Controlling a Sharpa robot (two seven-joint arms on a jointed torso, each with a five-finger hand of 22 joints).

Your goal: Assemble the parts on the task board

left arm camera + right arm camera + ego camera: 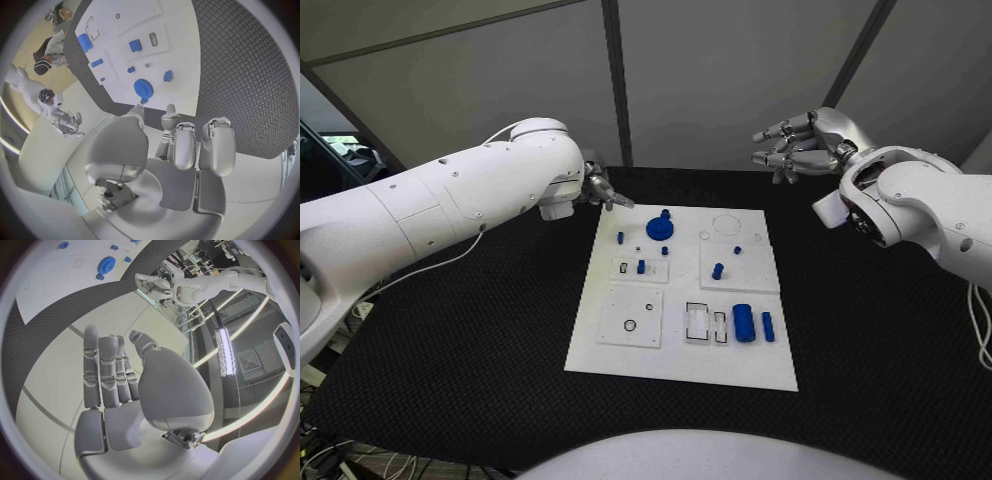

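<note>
We take the task board (684,298) as our landmark: it lies flat in the middle of the black worktop (459,340), its long axis running away from the robot. The blue gear (659,226) sits near the board's far-left corner, and beside the board's near-right corner a fat blue cylinder (744,323) and a thinner blue peg (767,326) lie with their long axes along the board's length. Our left robot hand (599,190) hovers just off the board's far-left corner, empty, its fingers loosely apart; in the left wrist view the gear (143,89) lies straight ahead of its fingertips (170,107), close by. Our right robot hand (795,146) hangs well beyond the board's far-right corner, raised, fingers extended and holding nothing. We judge the left hand the nearer one for the gear, and no part looks to have been picked up yet. We can read no brand, label or writing on the board or the parts.
</note>
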